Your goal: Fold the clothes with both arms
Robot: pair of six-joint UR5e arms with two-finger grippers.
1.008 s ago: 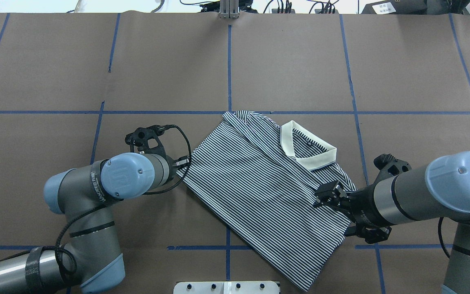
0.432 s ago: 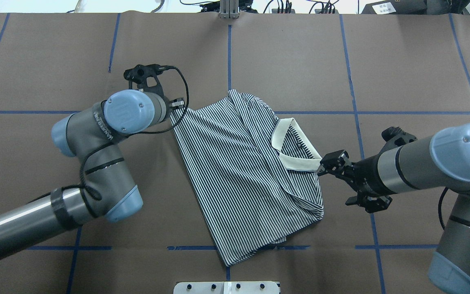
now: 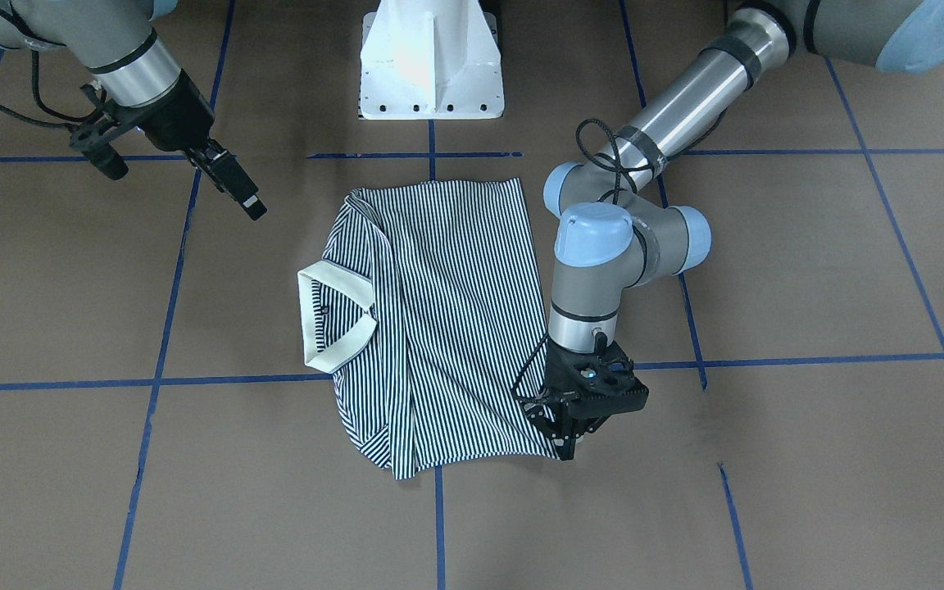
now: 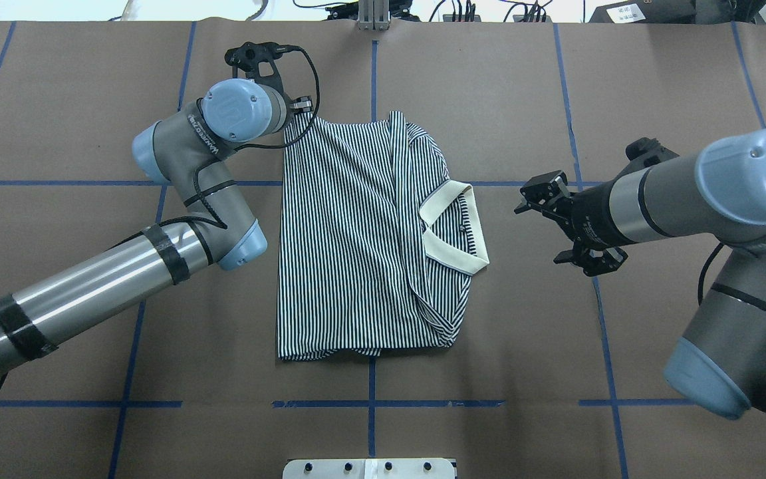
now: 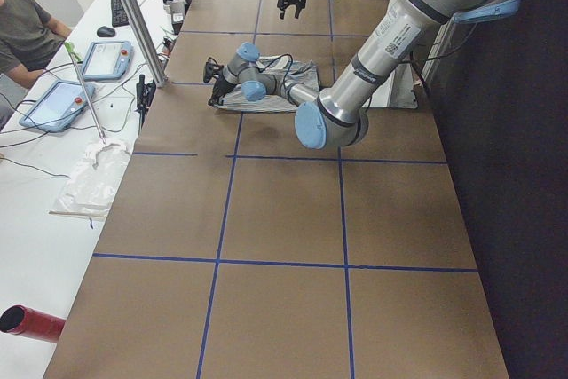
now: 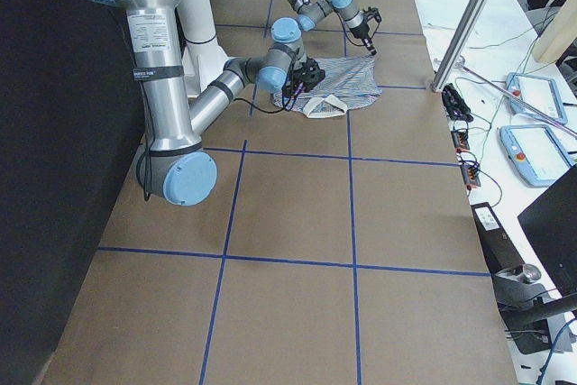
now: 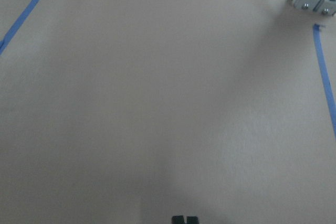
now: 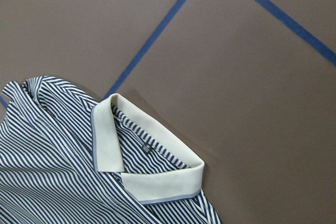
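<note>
The striped polo shirt (image 4: 356, 233) lies folded flat at the table's middle, white collar (image 4: 453, 229) toward my right side. It also shows in the front view (image 3: 447, 311) and the right wrist view (image 8: 52, 171). My left gripper (image 4: 302, 110) is at the shirt's far left corner, low on the table, shut on that corner (image 3: 558, 451). Its fingertips (image 7: 185, 219) stand together in the left wrist view. My right gripper (image 4: 530, 196) hangs open and empty, a short way right of the collar, not touching it; in the front view it (image 3: 247, 201) is above the table.
The white pedestal base (image 3: 431, 57) stands at the near edge. Blue tape lines (image 4: 373, 402) grid the brown table cover. An aluminium post (image 4: 373, 13) stands at the far edge. An operator (image 5: 27, 33) and tablets (image 5: 106, 59) are beyond the table.
My left gripper dragged the shirt's corner toward the far edge, turning the shirt square to the table. My right gripper stayed open and moved toward the far edge.
</note>
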